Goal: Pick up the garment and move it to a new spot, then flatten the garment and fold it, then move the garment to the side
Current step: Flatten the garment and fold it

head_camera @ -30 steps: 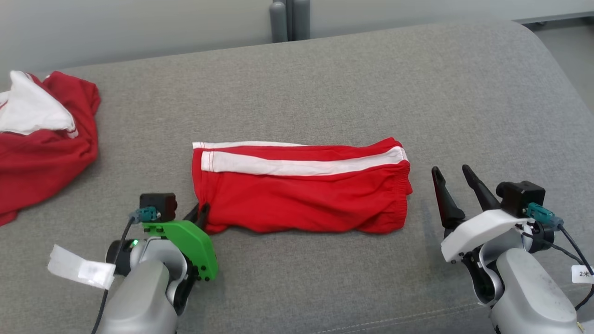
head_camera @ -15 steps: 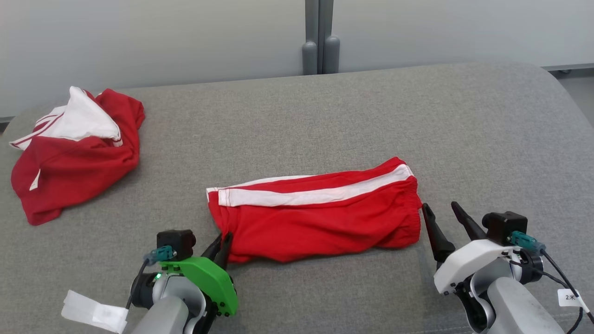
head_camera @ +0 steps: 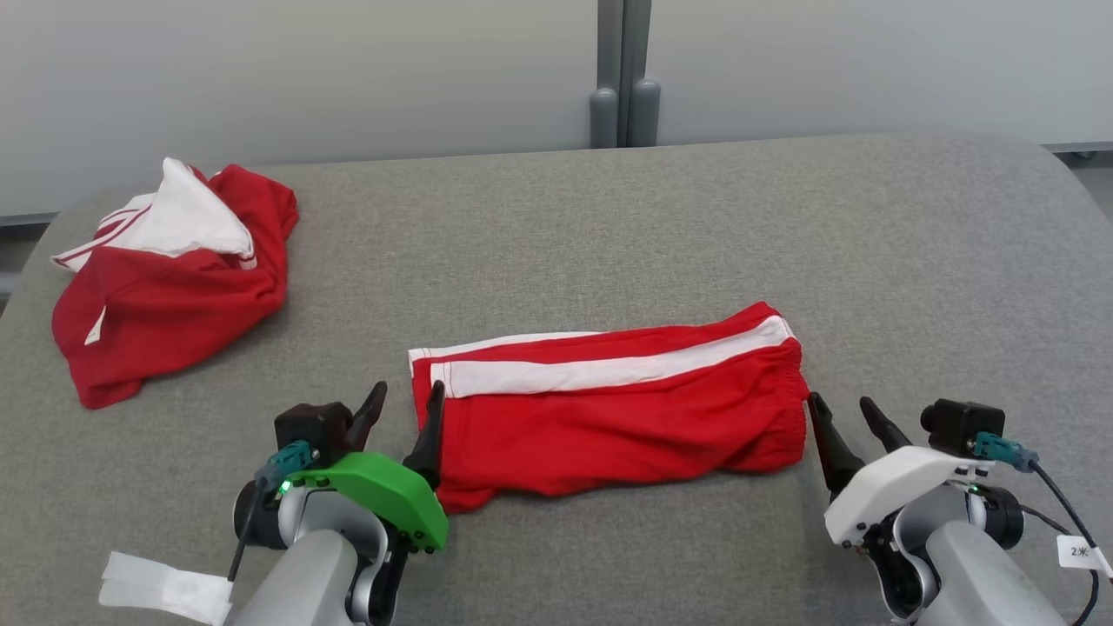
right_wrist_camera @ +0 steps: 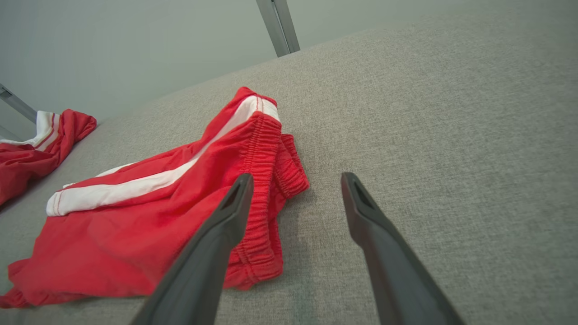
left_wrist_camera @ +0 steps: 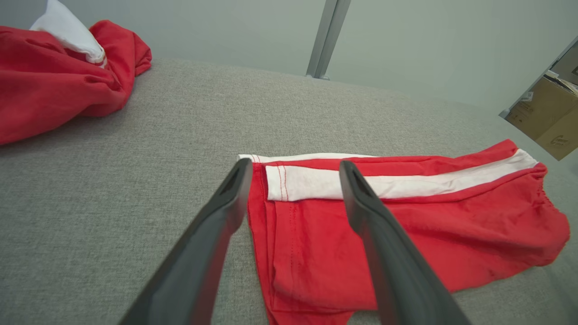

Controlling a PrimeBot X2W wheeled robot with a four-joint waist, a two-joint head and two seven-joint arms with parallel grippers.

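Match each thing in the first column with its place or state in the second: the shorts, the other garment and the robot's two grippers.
Column A
1. folded red shorts
2. crumpled red-and-white garment
3. left gripper
4. right gripper

Column B
a. open, at the shorts' elastic waist end
b. far left of the grey cushion
c. open, over the shorts' hemmed leg end
d. lying mid-cushion, white stripe uppermost

Pairs: 1-d, 2-b, 3-c, 4-a

Grey fabric surface (head_camera: 556,217); pale wall (head_camera: 304,78) behind; vertical grey post (head_camera: 624,78); cardboard boxes (left_wrist_camera: 544,115) beyond edge.
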